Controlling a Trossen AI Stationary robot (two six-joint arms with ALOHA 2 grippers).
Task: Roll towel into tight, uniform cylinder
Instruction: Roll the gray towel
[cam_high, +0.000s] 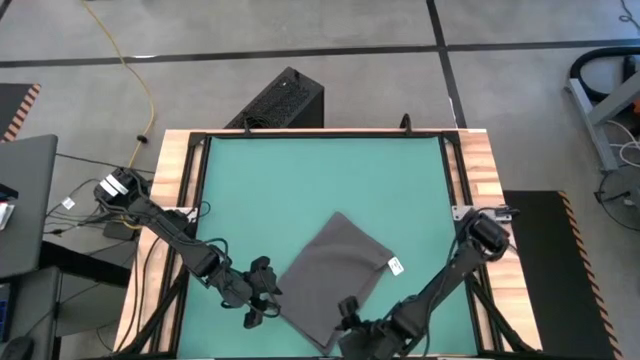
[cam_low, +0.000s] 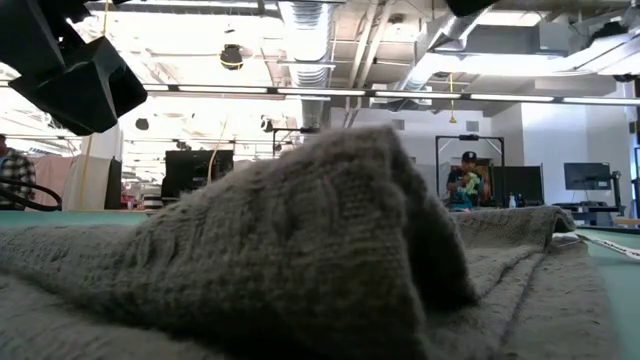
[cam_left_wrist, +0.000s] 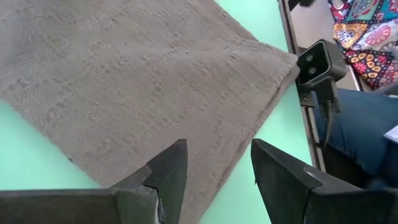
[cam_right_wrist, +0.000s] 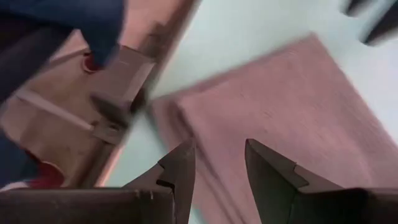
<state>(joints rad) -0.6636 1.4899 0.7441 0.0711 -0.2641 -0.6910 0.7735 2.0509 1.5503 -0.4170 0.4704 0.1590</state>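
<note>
1. High view: the towel (cam_high: 333, 277) is seen lying flat and unrolled on the green mat (cam_high: 320, 180) of the bench (cam_high: 478, 170), toward 6 o'clock of the mat, with its white tag (cam_high: 395, 265) at its 3 o'clock edge. The left gripper (cam_high: 262, 291) is placed at the towel's 9 o'clock corner; the right gripper (cam_high: 347, 312) at its 6 o'clock corner.
2. Low view: the towel (cam_low: 300, 250) is shown humped up close to the lens – a person (cam_low: 463, 180) is seen far behind.
3. Left wrist view: the fingers (cam_left_wrist: 171, 171) are held apart over the towel's (cam_left_wrist: 143, 81) edge, nothing gripped.
4. Right wrist view: the fingers (cam_right_wrist: 180, 171) are spread above the towel (cam_right_wrist: 286, 106) – empty.
</note>
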